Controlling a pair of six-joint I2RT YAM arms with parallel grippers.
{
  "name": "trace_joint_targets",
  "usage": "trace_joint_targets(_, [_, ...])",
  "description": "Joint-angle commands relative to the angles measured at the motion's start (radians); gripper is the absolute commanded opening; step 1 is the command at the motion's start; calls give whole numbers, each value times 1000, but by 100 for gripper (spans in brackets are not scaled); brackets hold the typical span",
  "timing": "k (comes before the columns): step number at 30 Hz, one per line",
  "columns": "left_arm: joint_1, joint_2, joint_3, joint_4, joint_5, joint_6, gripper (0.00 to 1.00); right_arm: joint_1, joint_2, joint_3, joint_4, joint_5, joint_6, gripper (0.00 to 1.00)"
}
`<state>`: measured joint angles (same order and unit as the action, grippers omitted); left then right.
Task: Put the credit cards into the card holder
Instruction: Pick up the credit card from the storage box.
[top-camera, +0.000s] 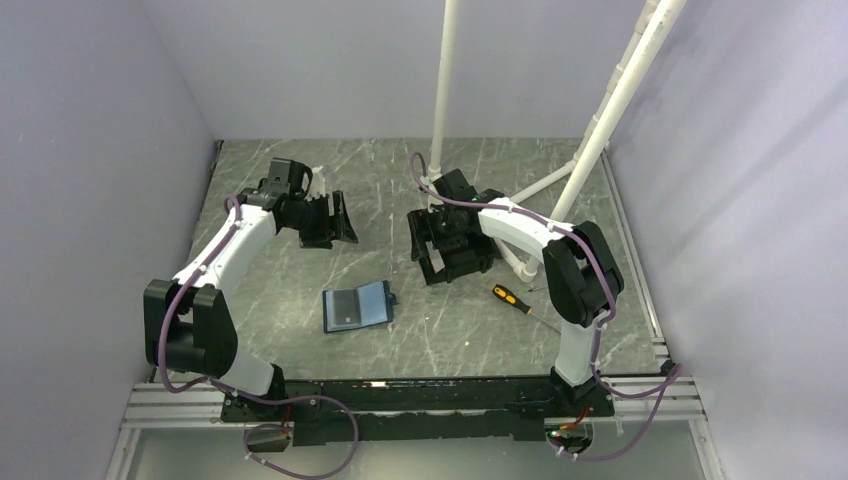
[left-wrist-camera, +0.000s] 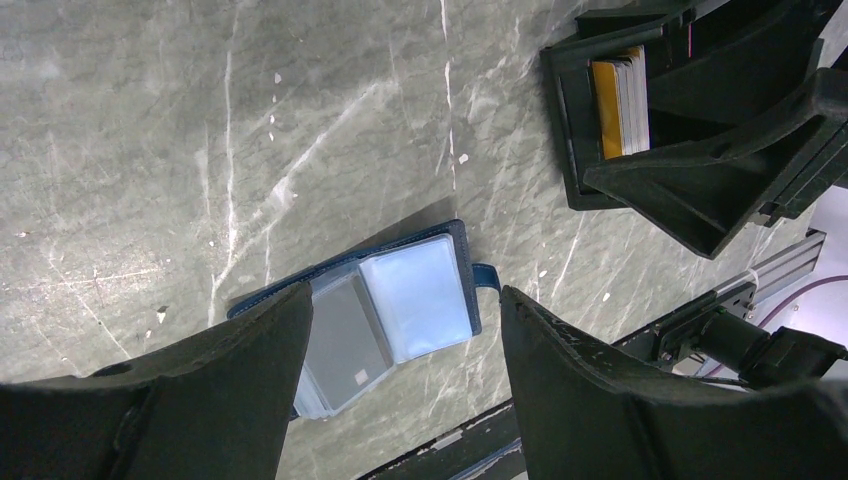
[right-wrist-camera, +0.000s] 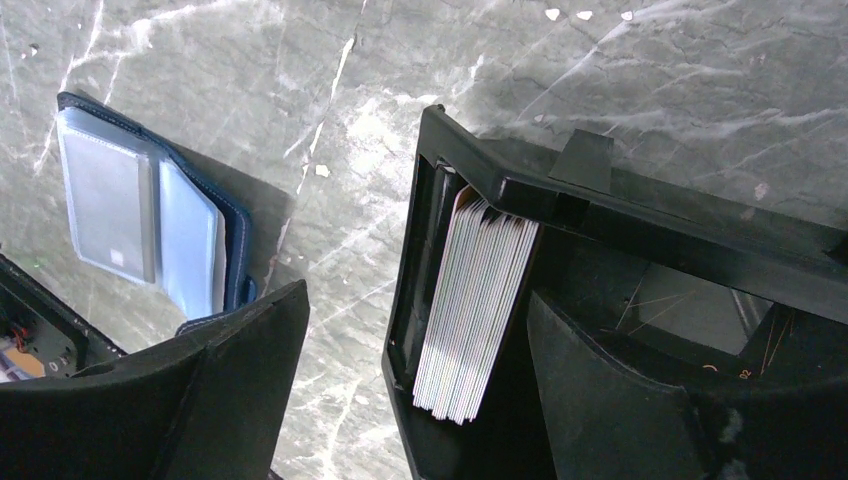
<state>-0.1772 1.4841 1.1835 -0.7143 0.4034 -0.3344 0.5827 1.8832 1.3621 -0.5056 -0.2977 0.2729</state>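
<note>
The card holder (top-camera: 357, 306) lies open on the table, dark blue with clear shiny pockets (left-wrist-camera: 415, 295); it also shows in the right wrist view (right-wrist-camera: 150, 220). The credit cards (right-wrist-camera: 480, 310) stand on edge as a stack in a black box (right-wrist-camera: 500, 170), and the left wrist view shows an orange-gold card (left-wrist-camera: 605, 100) in front of the whitish ones. My right gripper (right-wrist-camera: 415, 380) is open astride the box's wall and the stack, one finger inside the box and one outside. My left gripper (left-wrist-camera: 405, 295) hangs open and empty, high over the far left of the table (top-camera: 328, 218).
An orange-handled screwdriver (top-camera: 515, 298) lies right of the card holder, near the right arm. White pipes (top-camera: 600, 130) rise at the back right. Grey walls close in both sides and the back. The black rail (top-camera: 420, 395) with the arm bases runs along the near edge.
</note>
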Motion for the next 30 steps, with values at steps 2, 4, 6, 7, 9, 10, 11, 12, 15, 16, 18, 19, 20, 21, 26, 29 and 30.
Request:
trace_joint_targets(2, [7,4,0,21,22,27,74,-5,-4,-6,35,-18,8,80])
trace_joint_targets(4, [7,4,-1,20,20,27,74,-6,-10,-6,34,-18,8,77])
trace_joint_targets(6, [8,2,-1,21,20,26,74,-5,-17,-5,31,-21,7,75])
trace_joint_targets(7, [8,2,-1,21,21,26,74,-5,-20,-5,29,-21,6,74])
trace_joint_targets(9, [8,2,-1,21,22,27,74,-6,-25,-6,29,-22,4,71])
trace_joint_targets(10, [8,3,-2,21,22,27,74,-8,-27,-7,27,-20,4,70])
trace_joint_targets(11, [8,3,-1,21,20,27,74,-9,-28,-7,26,-20,3,68])
trace_joint_targets(12, [8,2,-2,21,20,27,74,-9,-30,-8,26,-20,3,67])
trace_joint_targets(15, [8,1,-2,21,17,27,74,-14,-37,-14,31,-21,5,60])
trace_joint_targets(16, [8,1,-2,20,16,27,74,-15,-39,-15,30,-20,5,58])
trace_joint_targets(18, [9,2,-3,19,15,26,74,-16,-41,-15,30,-22,5,54])
trace_joint_targets(19, [9,2,-2,19,15,28,74,-18,-42,-16,30,-23,5,52])
trace_joint_targets(20, [9,3,-2,19,15,29,74,-20,-45,-19,32,-24,5,51])
trace_joint_targets(21, [8,4,-2,18,16,28,74,-20,-48,-20,33,-26,5,50])
trace_joint_targets(26, [8,5,-2,19,14,28,74,-27,-58,-27,40,-42,7,42])
trace_joint_targets(29, [8,7,-1,18,14,29,74,-27,-61,-30,42,-37,6,43])
trace_joint_targets(30, [8,7,-2,18,15,29,74,-29,-61,-30,44,-33,6,49])
